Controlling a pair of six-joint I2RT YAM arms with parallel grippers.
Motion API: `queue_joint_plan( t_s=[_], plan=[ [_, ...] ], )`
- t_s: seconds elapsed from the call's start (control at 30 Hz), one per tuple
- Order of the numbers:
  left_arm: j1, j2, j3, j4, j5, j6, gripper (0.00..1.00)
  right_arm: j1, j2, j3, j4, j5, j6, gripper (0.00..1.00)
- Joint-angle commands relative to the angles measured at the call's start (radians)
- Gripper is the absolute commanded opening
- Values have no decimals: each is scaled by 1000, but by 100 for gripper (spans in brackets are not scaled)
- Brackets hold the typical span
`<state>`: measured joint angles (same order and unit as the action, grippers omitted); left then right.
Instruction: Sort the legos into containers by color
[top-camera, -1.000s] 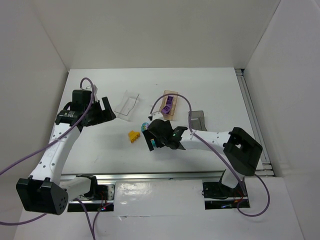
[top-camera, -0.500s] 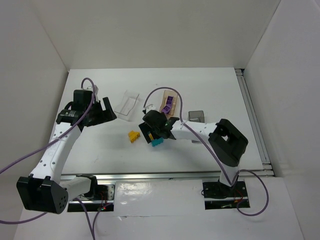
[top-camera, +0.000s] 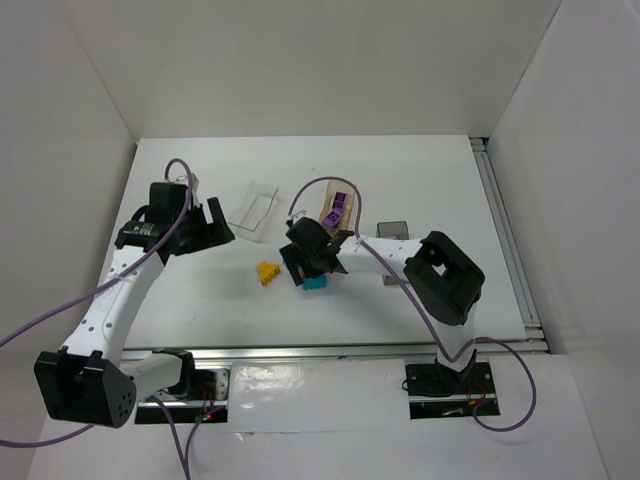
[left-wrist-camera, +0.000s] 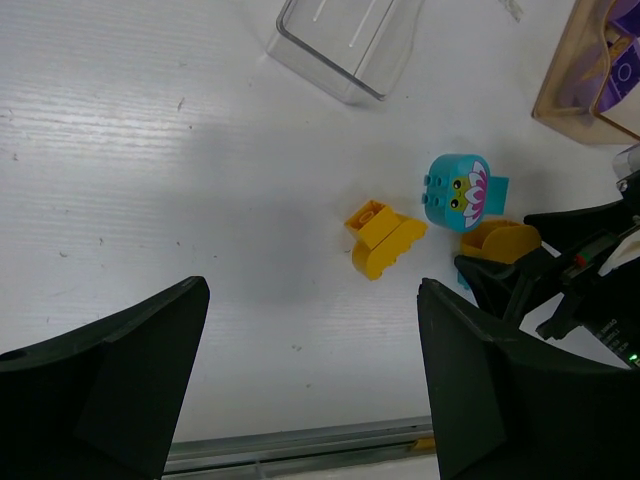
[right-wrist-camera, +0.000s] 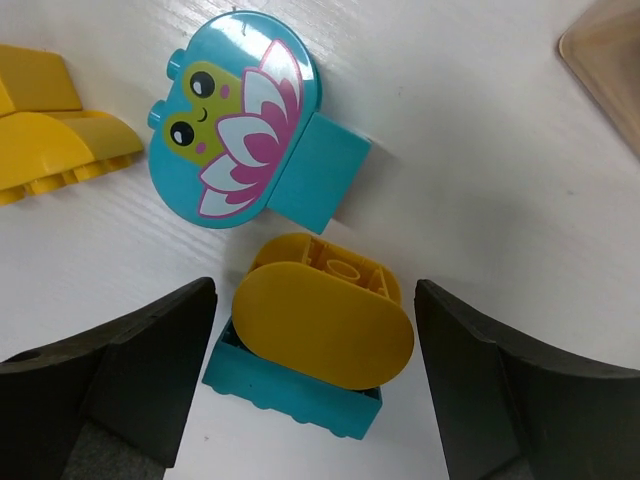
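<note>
Right gripper (right-wrist-camera: 312, 345) straddles the yellow-topped teal lego (right-wrist-camera: 322, 322).

The tan tray (right-wrist-camera: 612, 60) is cut off by the right wrist view's corner, and the yellow brick (right-wrist-camera: 50, 130) by its left edge. Overhead, the grey tray (top-camera: 392, 231) is partly covered by the right arm (top-camera: 400, 260).

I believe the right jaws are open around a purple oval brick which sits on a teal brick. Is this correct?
Not quite. The oval brick is yellow, not purple; the right wrist view shows it. The rest holds: the right jaws stand open on either side of it, and it sits on a teal brick.
</note>
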<state>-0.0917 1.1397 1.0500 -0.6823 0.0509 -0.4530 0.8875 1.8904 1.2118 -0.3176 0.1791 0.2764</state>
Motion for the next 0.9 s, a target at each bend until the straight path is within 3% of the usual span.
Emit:
queue_joint_plan(
  t_s=[0.0, 0.03, 0.1, 0.17, 0.33, 0.4, 0.53, 0.63, 0.67, 0.77, 0.87],
  plan=[
    [-8, 0, -15, 20, 17, -24, 93, 5, 9, 22, -14, 13, 116, 86],
    [-8, 9, -15, 20, 17, -24, 93, 5, 0, 22, -27, 35, 147, 86],
    [-8, 9, -15, 20, 17, -24, 93, 5, -1, 11, -38, 72, 231, 97],
    [-8, 9, -15, 20, 17, -24, 93, 5, -10, 2, -38, 100, 259, 97],
    [-8, 9, -15, 20, 17, -24, 93, 24, 15, 22, -54, 137, 308, 84],
    [-8, 9, -15, 20, 17, -24, 93, 24, 25, 35, -63, 148, 317, 72],
    [-8, 9, -15, 20, 17, -24, 93, 33, 26, 67, -90, 183, 328, 66],
    [-8, 0, -56, 73, 149, -33, 93, 42, -16, 68, -101, 206, 328, 62],
    [-8, 0, -80, 105, 282, -33, 93, 42, -30, 78, -101, 215, 328, 62],
    [-19, -46, -237, 341, 571, -113, 94, 33, -82, 88, -112, 229, 319, 62],
    [-68, -67, -399, 620, 626, -269, 95, 22, -96, 98, -103, 220, 319, 62]
  ],
)
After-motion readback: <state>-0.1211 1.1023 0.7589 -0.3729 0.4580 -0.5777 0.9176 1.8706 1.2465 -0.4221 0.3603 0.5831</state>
